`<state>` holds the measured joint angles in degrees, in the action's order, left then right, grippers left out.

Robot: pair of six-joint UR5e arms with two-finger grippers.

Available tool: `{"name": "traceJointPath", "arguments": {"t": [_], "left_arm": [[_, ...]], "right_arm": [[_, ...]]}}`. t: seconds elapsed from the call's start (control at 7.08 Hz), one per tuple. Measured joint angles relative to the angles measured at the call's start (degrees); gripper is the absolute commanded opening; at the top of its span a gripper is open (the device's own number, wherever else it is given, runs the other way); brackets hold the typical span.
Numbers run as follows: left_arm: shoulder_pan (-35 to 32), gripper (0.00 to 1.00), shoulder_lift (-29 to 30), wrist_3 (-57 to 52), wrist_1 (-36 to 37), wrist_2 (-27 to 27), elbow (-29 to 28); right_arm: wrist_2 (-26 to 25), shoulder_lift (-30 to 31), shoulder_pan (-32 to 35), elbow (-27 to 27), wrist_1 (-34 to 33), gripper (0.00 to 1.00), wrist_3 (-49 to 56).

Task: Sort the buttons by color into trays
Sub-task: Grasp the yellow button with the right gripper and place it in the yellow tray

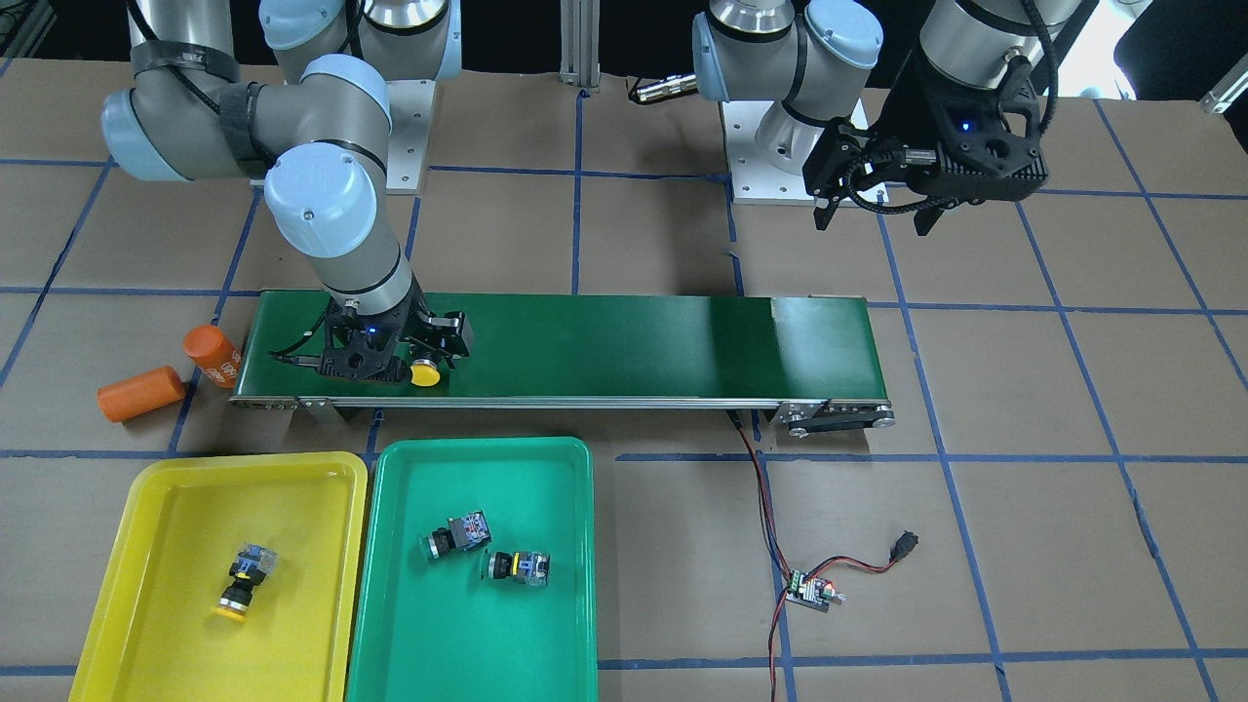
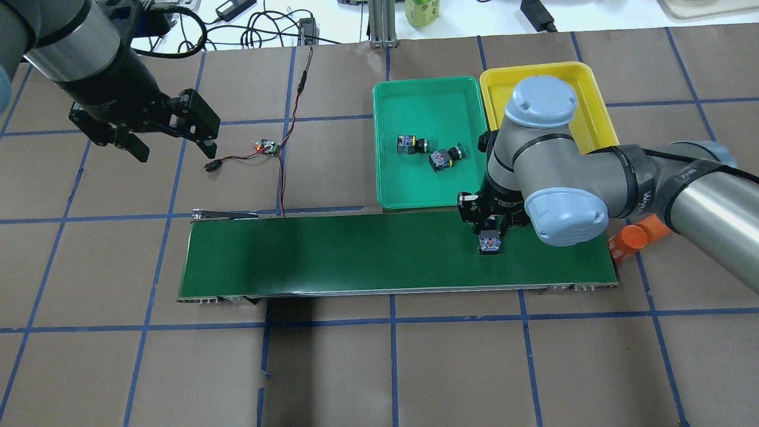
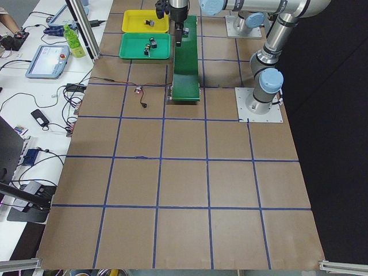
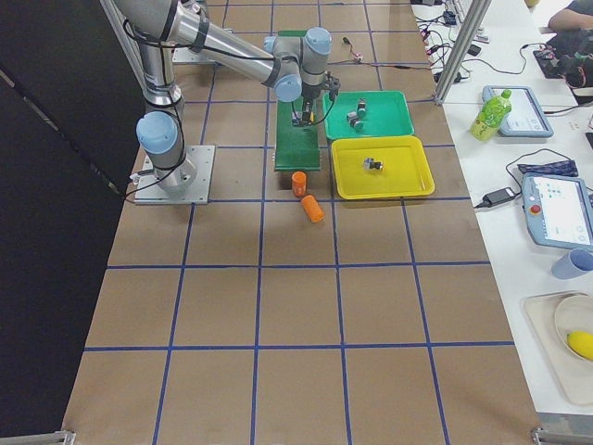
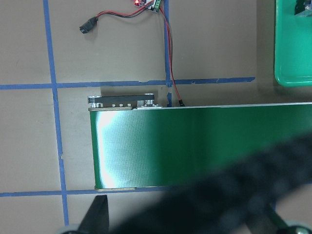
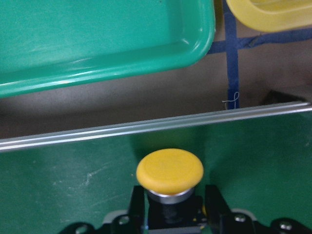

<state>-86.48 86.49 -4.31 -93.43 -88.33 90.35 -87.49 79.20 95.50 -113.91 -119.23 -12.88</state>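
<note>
1. Two orange cylinders (image 1: 213, 355) sit on the tabletop (image 1: 663, 585) just off one short end of the conveyor belt (image 1: 634, 346). One stands upright by the belt's corner and one lies flat a little further out.
2. The yellow tray (image 1: 292, 526) lies along the belt's operator-side edge, at that same cylinder end. The first yellow button (image 1: 246, 580) is in it, on its side with its cap pointing away from the belt.
3. Here's the action: the right gripper (image 6: 174, 209) is down on the belt near the cylinder end. Its jaws are closing around the black body of the second yellow button (image 6: 169, 170). The cap faces the trays, close to the belt's tray-side rail.
4. The green tray (image 1: 546, 478) is just beside the yellow one, nearer the belt's middle. In it lie the near button (image 1: 456, 535) and the far button (image 1: 519, 566), both tipped over; their cap colours are hard to read.
5. A circuit board (image 1: 811, 590) lies on the tray side of the belt, toward its other end, with red and black wires running up to the belt.
6. The left gripper (image 1: 873, 219) hangs in the air on the robot's side of the belt, near that other end. Its jaws are spread wide with nothing between them.
</note>
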Motion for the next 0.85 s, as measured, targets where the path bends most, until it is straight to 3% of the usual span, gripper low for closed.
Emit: {"name": "traceJointPath", "arguments": {"t": [0.42, 0.85], "left_arm": [[0.0, 1.0, 0.0, 0.0, 0.0, 0.0, 0.0], [0.0, 1.0, -0.04, 0.0, 0.0, 0.0, 0.0]], "right_arm": [[-0.39, 1.57, -0.32, 0.95, 1.36, 0.0, -2.11], [-1.79, -1.85, -2.84, 13.99, 4.48, 0.0, -1.9]]}}
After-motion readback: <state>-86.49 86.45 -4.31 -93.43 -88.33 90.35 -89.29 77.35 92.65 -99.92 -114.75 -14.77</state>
